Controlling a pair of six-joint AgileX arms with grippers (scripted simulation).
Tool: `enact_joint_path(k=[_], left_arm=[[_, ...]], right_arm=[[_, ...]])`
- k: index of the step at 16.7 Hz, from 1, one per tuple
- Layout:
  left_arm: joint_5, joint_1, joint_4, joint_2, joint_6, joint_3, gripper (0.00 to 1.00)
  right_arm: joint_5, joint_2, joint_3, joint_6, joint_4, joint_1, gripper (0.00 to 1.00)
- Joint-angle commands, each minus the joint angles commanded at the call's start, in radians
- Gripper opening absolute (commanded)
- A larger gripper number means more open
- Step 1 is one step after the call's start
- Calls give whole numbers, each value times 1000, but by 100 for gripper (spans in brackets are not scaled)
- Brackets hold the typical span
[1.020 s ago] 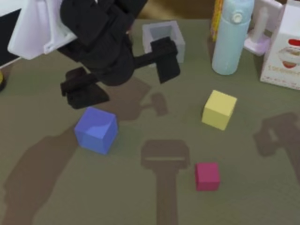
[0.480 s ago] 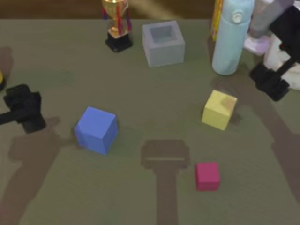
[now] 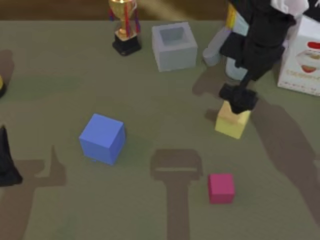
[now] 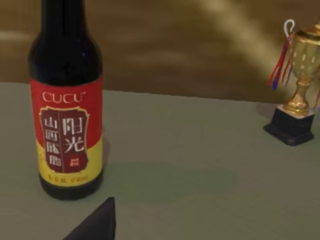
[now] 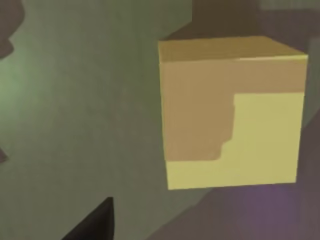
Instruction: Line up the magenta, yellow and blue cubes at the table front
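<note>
From above, our right gripper hangs directly over the mid-sized pale yellow matte cube, which sits right of centre on the flat olive-green tabletop; we cannot tell whether its fingers are apart or together; the largest cornflower-blue matte cube rests left of centre, well apart from the yellow one; the small magenta matte cube lies nearer the front, below the yellow cube; our left gripper is parked at the table's left edge, its finger state likewise unclear; at the back stand a grey hollow square box, a gold trophy on a black base, a pale blue cylindrical bottle partly hidden by our right arm, and a white printed carton.

From our left wrist, we see a dark glass bottle with a red and yellow label standing upright on the table, and the trophy farther off.

From our right wrist, the yellow cube fills the view, half in shadow, resting on the green surface.
</note>
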State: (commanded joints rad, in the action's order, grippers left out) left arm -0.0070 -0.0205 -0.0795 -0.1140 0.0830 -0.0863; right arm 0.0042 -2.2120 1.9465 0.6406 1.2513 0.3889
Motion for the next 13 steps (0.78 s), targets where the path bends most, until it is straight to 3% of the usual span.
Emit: enact_joint_path(k=[4,13], left_arm=[[7,40,78,112,-82,85,100],[7,40,79,114,-83,86,100]], right_arm=[[0,-100,101,31,54,19,100],[0,-116,39,32,-20,18,100]])
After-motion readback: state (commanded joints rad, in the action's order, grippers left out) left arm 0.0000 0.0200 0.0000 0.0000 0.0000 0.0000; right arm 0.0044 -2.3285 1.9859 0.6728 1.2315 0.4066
